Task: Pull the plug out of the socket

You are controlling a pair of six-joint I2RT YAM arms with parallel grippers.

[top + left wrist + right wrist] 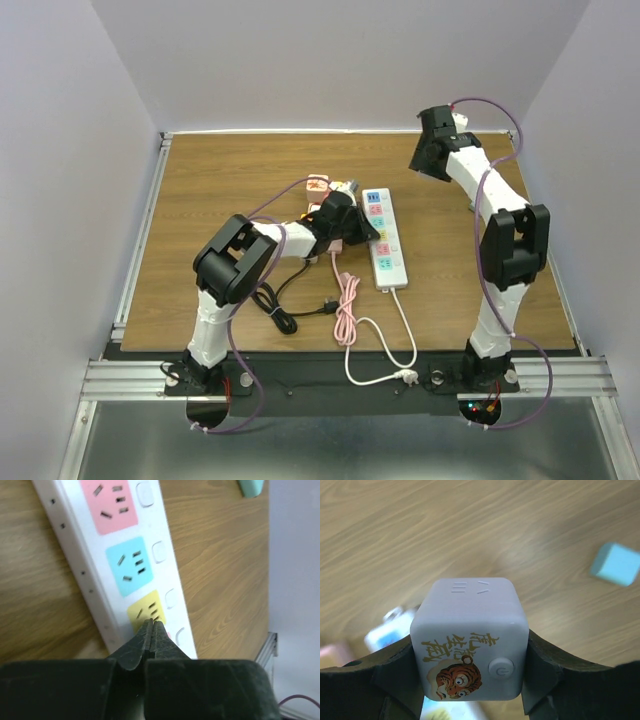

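The white power strip (386, 240) with coloured sockets lies on the wooden table; it also shows in the left wrist view (125, 555). My right gripper (428, 155) is raised above the table's back right, away from the strip. In the right wrist view it (470, 652) is shut on a white cube plug (470, 635) with a tiger picture and a power button. My left gripper (366, 234) rests at the strip's left side. Its fingers (145, 642) are pressed together, empty, with the tips over the yellow socket (145, 607).
A pink cable (347, 300), a black cable (285, 315) and the strip's white cord (400, 345) lie in front of the strip. An orange-and-white plug (317, 184) sits behind the left gripper. A teal block (615, 565) lies on the table.
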